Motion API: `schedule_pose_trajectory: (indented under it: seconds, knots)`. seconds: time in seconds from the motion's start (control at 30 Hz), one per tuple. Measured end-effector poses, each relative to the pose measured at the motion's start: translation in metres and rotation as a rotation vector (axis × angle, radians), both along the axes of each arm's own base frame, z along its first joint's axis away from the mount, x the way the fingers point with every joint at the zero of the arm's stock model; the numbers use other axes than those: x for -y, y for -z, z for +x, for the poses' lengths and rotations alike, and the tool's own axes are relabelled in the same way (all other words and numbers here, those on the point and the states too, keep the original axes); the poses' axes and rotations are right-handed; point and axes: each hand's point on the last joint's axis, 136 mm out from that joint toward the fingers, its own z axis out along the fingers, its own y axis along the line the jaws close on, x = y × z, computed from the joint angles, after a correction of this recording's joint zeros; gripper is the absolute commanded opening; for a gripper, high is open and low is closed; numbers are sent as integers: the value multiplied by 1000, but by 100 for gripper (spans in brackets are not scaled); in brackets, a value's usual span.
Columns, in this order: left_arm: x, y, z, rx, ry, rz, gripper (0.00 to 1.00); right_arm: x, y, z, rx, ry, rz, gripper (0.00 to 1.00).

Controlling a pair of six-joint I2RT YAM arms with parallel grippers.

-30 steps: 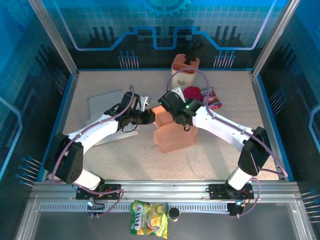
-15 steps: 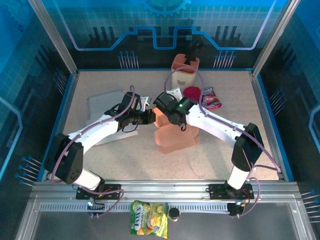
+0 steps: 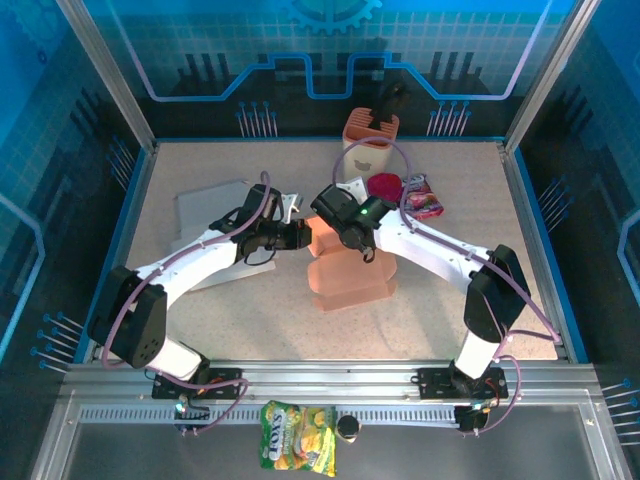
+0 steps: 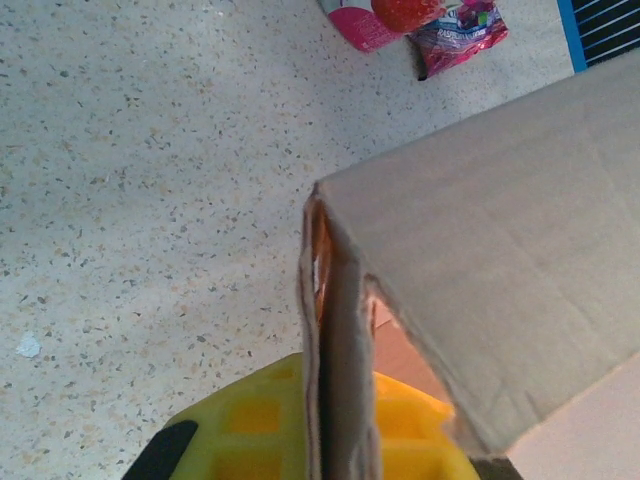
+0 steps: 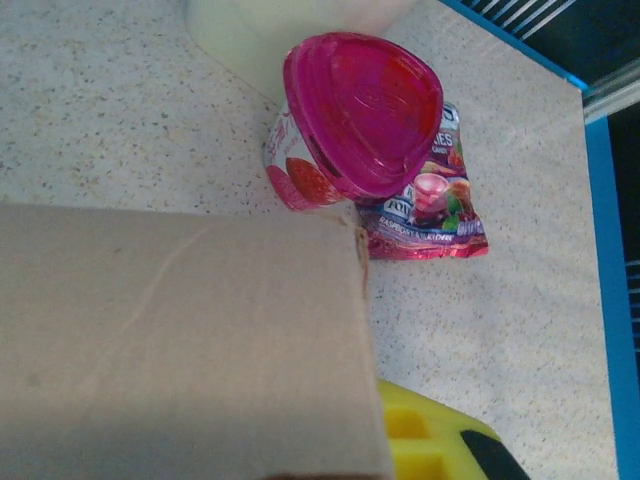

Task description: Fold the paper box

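Paper box (image 3: 350, 275), salmon cardboard, part-folded, stood at mid-table between both arms. Left gripper (image 3: 299, 236) was clamped tight on an upright flap at the box's left edge. Right gripper (image 3: 332, 214) was closed on the top panel. Compared with a second before, the right arm's elbow had swung inward and the left arm was unchanged. Pink cup (image 5: 360, 110) and snack packet (image 5: 430, 215) lay just beyond the box. Table (image 3: 260, 320) was speckled beige, inside blue-lit enclosure walls (image 3: 60, 150).
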Motion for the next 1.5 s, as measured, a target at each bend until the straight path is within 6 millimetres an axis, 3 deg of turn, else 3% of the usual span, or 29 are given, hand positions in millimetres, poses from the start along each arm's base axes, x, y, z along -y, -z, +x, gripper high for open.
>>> schedule_pose_trajectory:
  seconds: [0.57,0.73,0.83,1.1,1.5]
  knots:
    - [3,6,-2,3,-35,48,0,4,11,-5,10,110,-32,0]
    - [3,32,-6,-40,-73,77,0,4,36,-11,-23,118,-4,0]
    - [5,52,-10,-62,-90,71,7,4,54,-17,-50,125,14,0]
    - [13,92,-7,-95,-136,64,16,8,73,-27,-84,133,14,0]
    - [19,97,-3,-58,-185,36,22,10,75,-28,-85,141,7,0]
